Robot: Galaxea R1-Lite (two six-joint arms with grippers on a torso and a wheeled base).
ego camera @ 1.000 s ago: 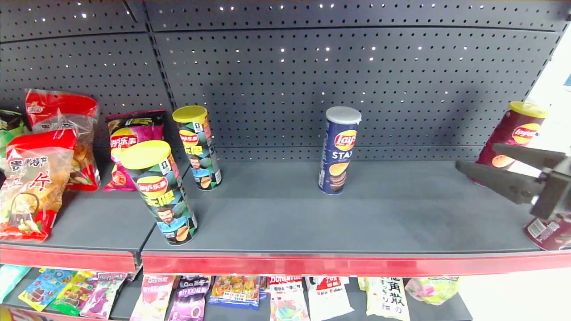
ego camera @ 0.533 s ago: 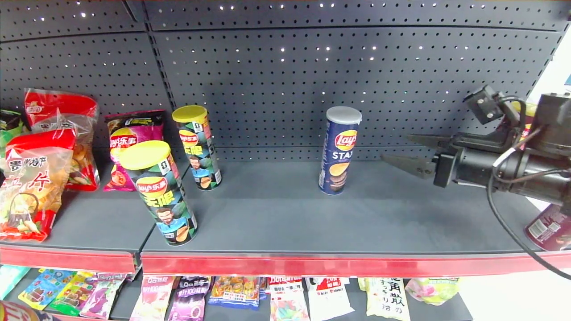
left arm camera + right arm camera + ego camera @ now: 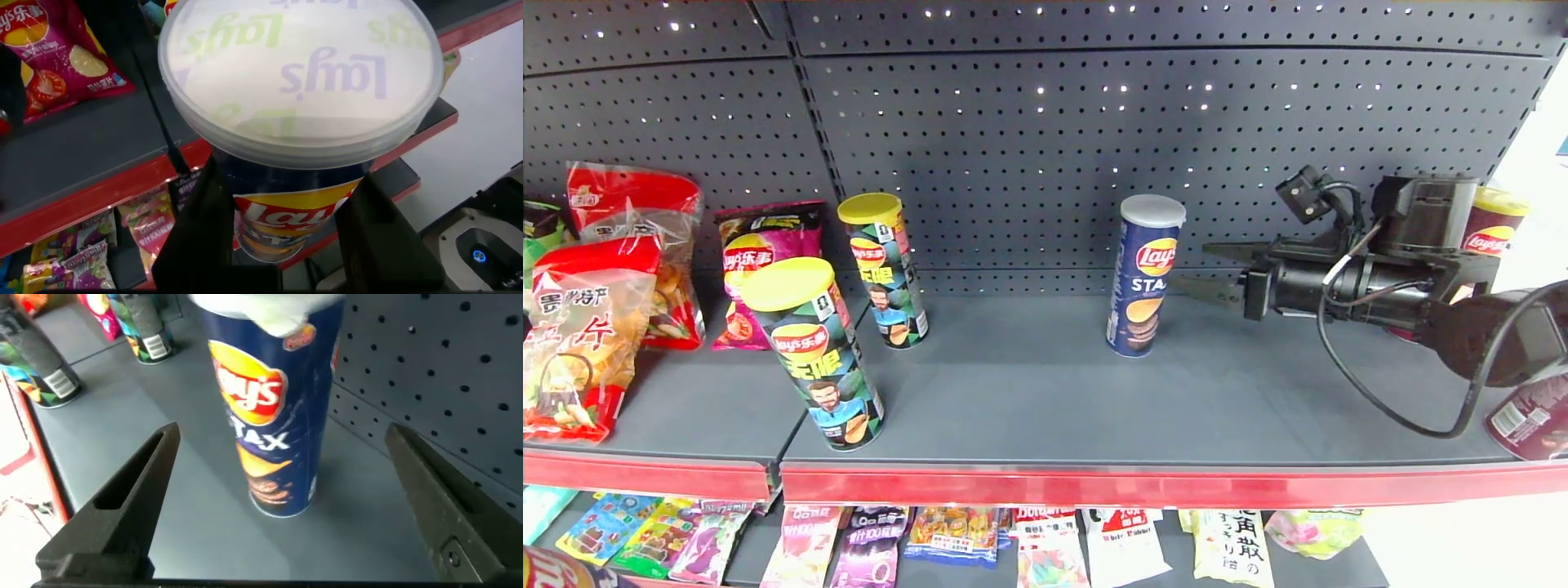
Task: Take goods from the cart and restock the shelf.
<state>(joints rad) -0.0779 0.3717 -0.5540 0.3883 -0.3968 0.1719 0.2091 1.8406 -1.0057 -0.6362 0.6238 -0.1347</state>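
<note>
A dark blue chip can (image 3: pixel 1143 273) with a pale lid stands upright near the back of the grey shelf (image 3: pixel 1029 392). My right gripper (image 3: pixel 1191 268) is level with it, just to its right, open, with nothing between the fingers. In the right wrist view the same blue can (image 3: pixel 278 416) stands just beyond the spread fingers (image 3: pixel 122 506), centred in the gap of the right gripper (image 3: pixel 282 431). My left gripper (image 3: pixel 290 188) is shut on a second blue can (image 3: pixel 298 90) with a translucent lid, held in front of and below the red shelf edge (image 3: pixel 98 200).
Two green-and-black cans with yellow lids (image 3: pixel 813 351) (image 3: pixel 882 269) stand at the shelf's left. Snack bags (image 3: pixel 588 327) fill the far left. Maroon cans (image 3: pixel 1490 224) (image 3: pixel 1531 420) sit at the right end behind and below the right arm. Packets (image 3: pixel 1045 539) lie on the lower shelf.
My right arm has swung in from the right edge leftward along the shelf, bringing its open gripper close to the blue can. The cans have not moved.
</note>
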